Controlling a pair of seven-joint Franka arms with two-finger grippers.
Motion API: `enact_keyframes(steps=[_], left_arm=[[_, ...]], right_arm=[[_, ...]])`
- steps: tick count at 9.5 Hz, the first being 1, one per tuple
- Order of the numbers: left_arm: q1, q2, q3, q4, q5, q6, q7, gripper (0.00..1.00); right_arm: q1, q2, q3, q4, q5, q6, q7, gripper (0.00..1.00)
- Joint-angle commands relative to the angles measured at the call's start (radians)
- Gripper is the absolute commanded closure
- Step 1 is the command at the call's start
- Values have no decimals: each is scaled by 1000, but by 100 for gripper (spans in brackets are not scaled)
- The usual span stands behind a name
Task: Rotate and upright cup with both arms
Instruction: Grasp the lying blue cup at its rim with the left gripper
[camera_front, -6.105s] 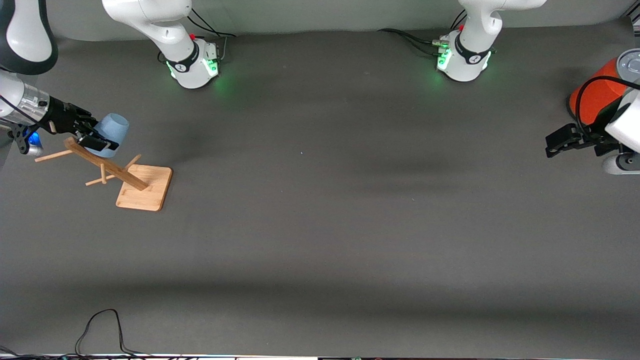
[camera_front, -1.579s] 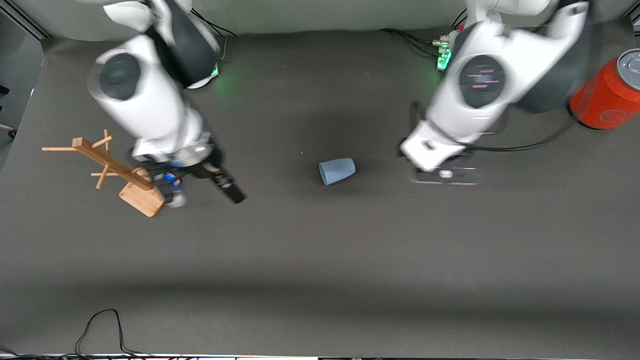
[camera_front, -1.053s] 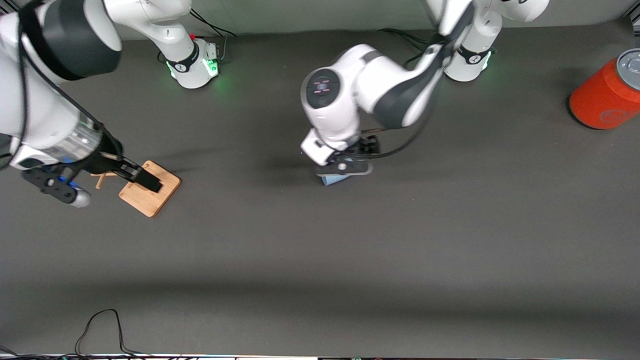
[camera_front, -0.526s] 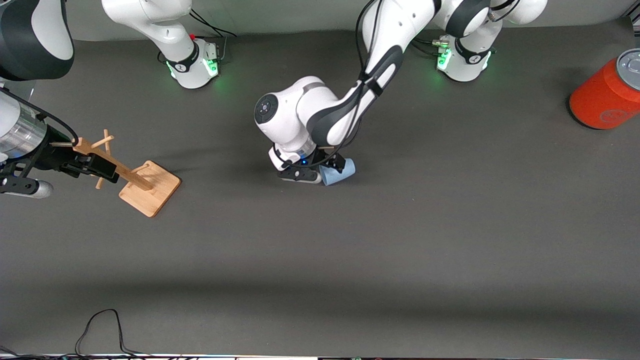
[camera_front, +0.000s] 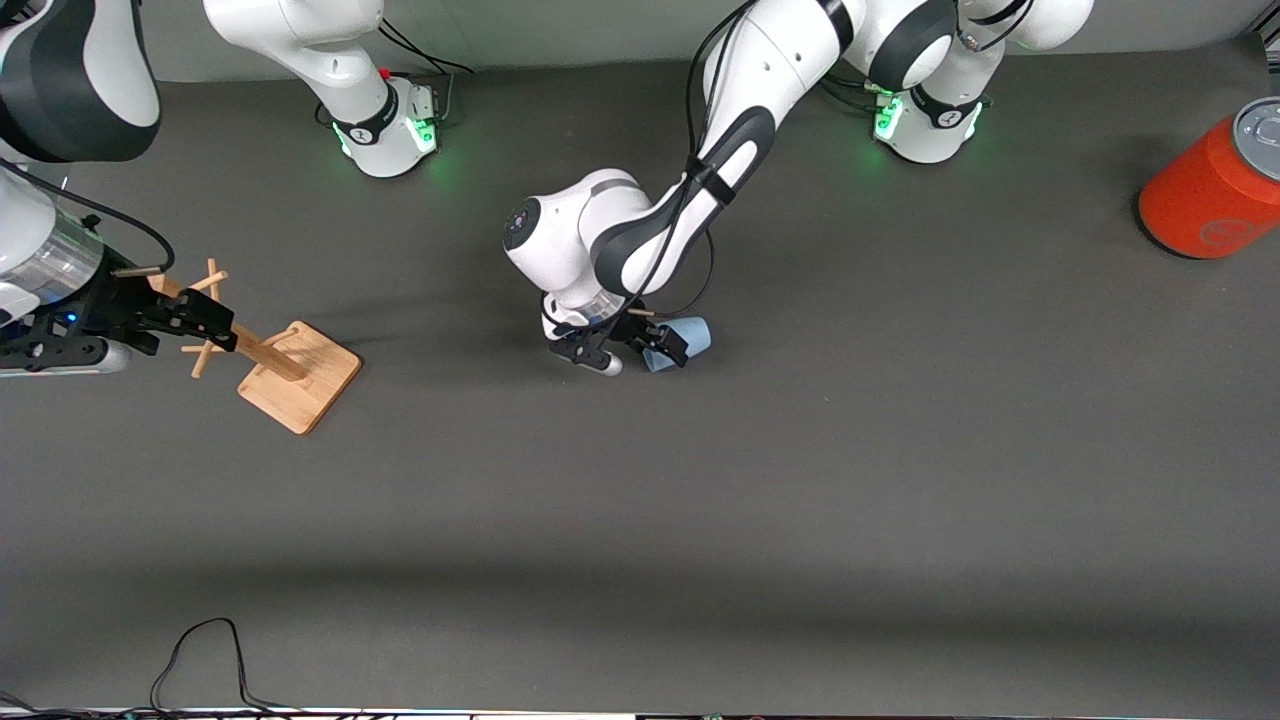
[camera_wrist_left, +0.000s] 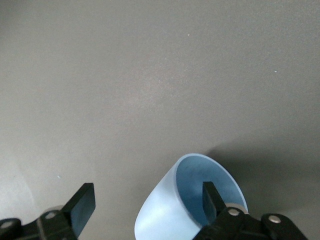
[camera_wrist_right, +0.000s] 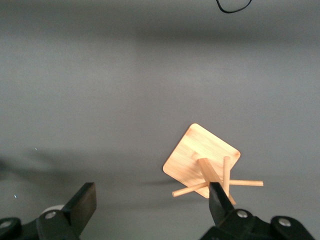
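Note:
The light-blue cup lies on its side in the middle of the table, its mouth toward the right arm's end. My left gripper is low at that mouth and open. In the left wrist view the left gripper has one finger inside the cup's rim and the other finger outside, apart from the cup's wall. My right gripper is open and empty over the top of the wooden peg rack; it shows in the right wrist view.
The peg rack stands on its square base toward the right arm's end. A large orange-red cylinder with a grey lid stands at the left arm's end. A black cable lies near the table's front edge.
The cup, once held by my right gripper at the rack, now lies mid-table. My left arm swung in and its open gripper came down at the cup's mouth. My right gripper went back over the rack.

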Motion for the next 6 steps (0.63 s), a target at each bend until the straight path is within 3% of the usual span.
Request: enact_keyframes(steps=[1, 2, 4, 6], left_arm=[[-15, 28, 18, 35, 14, -18, 27, 6], [-18, 28, 18, 26, 17, -21, 30, 19], [-34, 33, 18, 18, 20, -42, 28, 100], [-48, 28, 16, 18, 44, -90, 73, 100]], right_arm=[[-29, -8, 7, 35, 25, -83, -34, 0], [-35, -14, 7, 47, 69, -118, -30, 0], [-32, -19, 10, 70, 88, -166, -20, 0], [-28, -34, 7, 72, 86, -201, -37, 0]])
